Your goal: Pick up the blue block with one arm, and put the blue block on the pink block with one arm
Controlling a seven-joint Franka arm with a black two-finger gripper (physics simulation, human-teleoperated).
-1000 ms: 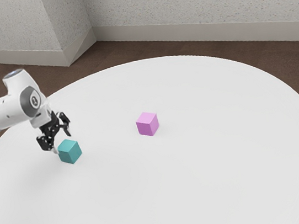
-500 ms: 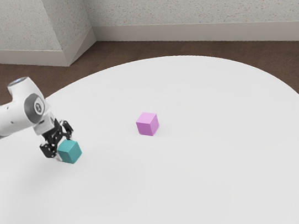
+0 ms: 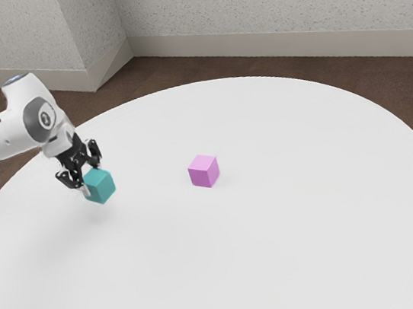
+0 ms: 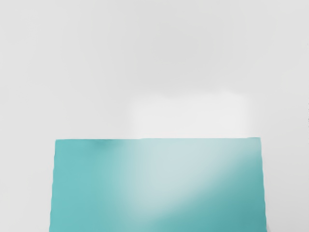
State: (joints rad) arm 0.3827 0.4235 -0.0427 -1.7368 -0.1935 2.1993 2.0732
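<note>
The black gripper is pinching the blue block between its two fingers, hanging at a slant from the white arm. The block, more teal than blue to my eye, is toward the exterior view's left and looks to be held just off the white table. In the wrist view it sits close under the hand. The pink block stands well apart, near the exterior view's middle, with bare tabletop between them. To carry it well, I'd say lift high enough to clear the pink block's top, travel level with a firm pinch, square the faces above it, then lower gently before letting go.
</note>
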